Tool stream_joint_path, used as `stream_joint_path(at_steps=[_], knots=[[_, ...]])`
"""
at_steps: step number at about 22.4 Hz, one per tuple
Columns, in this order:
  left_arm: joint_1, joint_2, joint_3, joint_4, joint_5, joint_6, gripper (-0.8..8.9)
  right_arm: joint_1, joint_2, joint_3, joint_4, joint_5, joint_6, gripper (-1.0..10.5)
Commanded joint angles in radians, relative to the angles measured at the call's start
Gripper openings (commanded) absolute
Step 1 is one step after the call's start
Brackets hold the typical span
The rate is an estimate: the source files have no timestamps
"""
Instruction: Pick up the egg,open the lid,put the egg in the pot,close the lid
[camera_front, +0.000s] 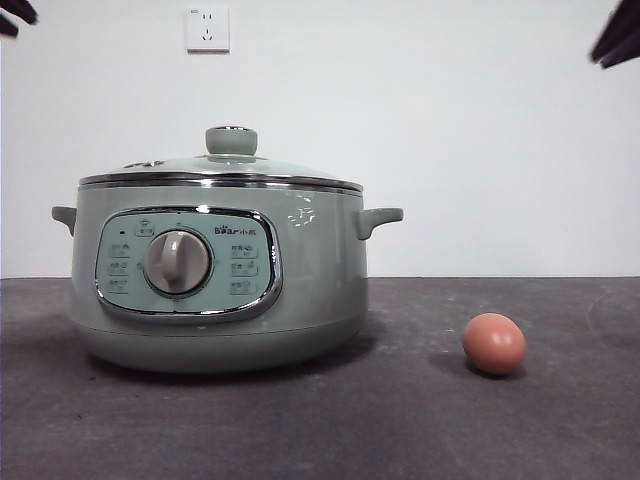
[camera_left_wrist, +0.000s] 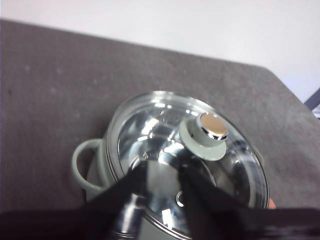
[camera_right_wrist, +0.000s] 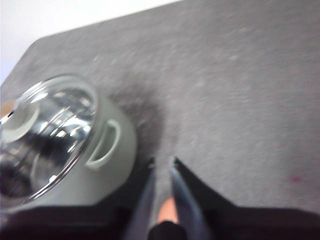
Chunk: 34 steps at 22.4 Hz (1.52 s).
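Dark grey matte tabletop (camera_front: 400, 420) fills the foreground and runs back to a pale wall, its far edge a level line behind everything else. Largest of the things on it is the round sage-green electric pot (camera_front: 215, 285), with two small side handles, a chrome-framed control panel and a central dial facing the front camera. Bare table lies open in front of the pot and all along the side where the egg sits.

Sitting closed on the pot's top is the shallow-domed glass lid (camera_front: 220, 175), its shiny steel rim flush around the pot's edge and its pale green, silver-capped knob (camera_front: 231, 140) upright at the centre.

High above the pot, at one top corner of the front view, only a black tip of the left gripper (camera_left_wrist: 162, 175) shows; its wrist camera looks down on the lid, the two black jaws parted with a clear gap between them and holding nothing. The right gripper (camera_right_wrist: 161, 167) hangs above the table beside the pot, its jaws set narrowly apart, empty, with the egg glimpsed below between them.

Smallest is the brown-orange oval egg (camera_front: 494, 343), smooth and matte, lying on the tabletop well apart from the pot on the side of one handle, with open surface all around it.
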Motion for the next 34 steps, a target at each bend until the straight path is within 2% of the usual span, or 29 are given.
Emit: stream_joint_path(at_steps=[1,3,5,7,11,15,18,23,29,31,33,34], knots=[[-0.001,0.024,0.021,-0.005,0.01,-0.007,3.85,0.002,0.022,0.005,-0.003,-0.014,-0.014,4.6],[-0.001,0.035,0.03,-0.004,0.009,-0.006,3.85,0.003,0.037,0.005,-0.014,-0.014,-0.007,5.4],[-0.001,0.036,0.032,0.014,0.009,-0.006,3.85,0.026,0.054,0.005,-0.037,-0.009,-0.007,5.4],[-0.002,0.036,0.036,0.024,0.009,-0.007,3.84,0.081,0.08,0.005,-0.04,0.026,0.026,5.4],[-0.017,0.036,0.036,0.037,0.008,-0.007,3.82,0.272,0.196,0.005,-0.046,0.236,0.085,5.3],[-0.027,0.036,0.036,0.037,0.007,-0.007,3.82,0.42,0.369,0.005,-0.032,0.375,0.112,5.3],[-0.027,0.036,0.036,0.035,0.007,-0.007,3.82,0.453,0.501,0.005,0.002,0.409,0.12,5.3],[-0.027,0.036,0.036,0.021,0.006,-0.007,3.82,0.452,0.647,0.005,0.038,0.413,0.123,5.2],[-0.027,0.036,0.036,0.021,0.003,-0.006,3.82,0.447,0.692,0.005,0.06,0.416,0.123,1.5],[-0.027,0.036,0.036,0.021,0.003,-0.007,3.82,0.439,0.694,0.005,0.061,0.447,0.122,-0.1],[-0.027,0.036,0.036,0.019,0.003,-0.006,3.82,0.438,0.694,0.005,0.061,0.518,0.117,-0.1],[-0.027,0.036,0.036,0.016,0.005,-0.006,3.82,0.437,0.69,0.005,0.06,0.517,0.108,-0.1]])
